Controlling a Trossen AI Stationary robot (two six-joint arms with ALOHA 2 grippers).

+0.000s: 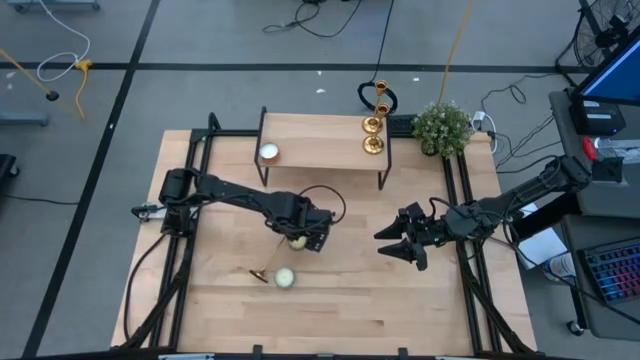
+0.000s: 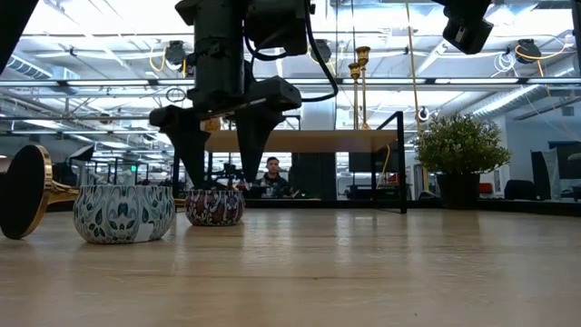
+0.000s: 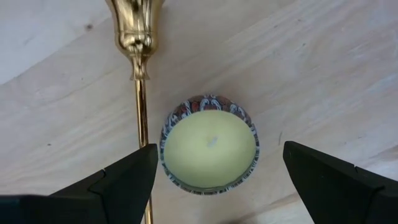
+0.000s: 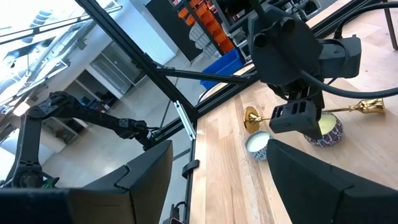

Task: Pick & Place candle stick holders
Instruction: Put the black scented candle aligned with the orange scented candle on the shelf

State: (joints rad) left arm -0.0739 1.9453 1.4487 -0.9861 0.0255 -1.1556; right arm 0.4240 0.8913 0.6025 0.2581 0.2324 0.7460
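On the raised shelf [image 1: 320, 150] at the back of the worktop [image 1: 340, 300], two candle stick holders [image 1: 374, 132] already stand upright, so two placements look done. The third candle stick holder [image 3: 138, 93] lies flat on the worktop beside the patterned candle tin [image 3: 210, 144], not yet picked up. The left hand [image 3: 214, 180] hovers spread wide over that tin, gripping nothing. The tin holds pale yellow wax; a second tin [image 2: 123, 213] sits near the fallen holder's base. The right hand [image 1: 405, 245] waits, fingers apart and empty, off to the side.
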